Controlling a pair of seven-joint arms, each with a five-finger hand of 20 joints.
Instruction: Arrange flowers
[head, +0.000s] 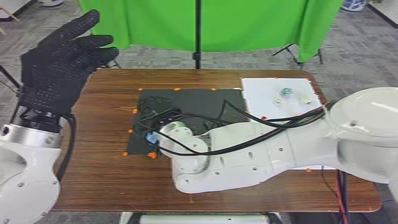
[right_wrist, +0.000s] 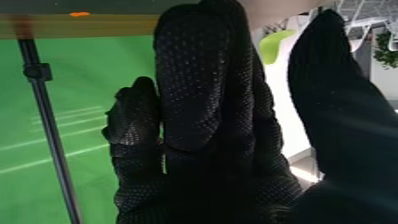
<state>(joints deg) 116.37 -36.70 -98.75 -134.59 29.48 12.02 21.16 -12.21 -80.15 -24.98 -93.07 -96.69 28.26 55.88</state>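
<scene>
The robot's right hand (head: 158, 107) is over the dark mat (head: 187, 95), its fingers bent and pressed close together, with the thumb standing apart across an open gap. The left hand (head: 55, 65) is raised at the left, its fingers relaxed, some slightly bent. What look like small pale flowers (head: 286, 92) lie on the white sheet (head: 258, 86), on the table's (head: 111, 92) far right.
</scene>
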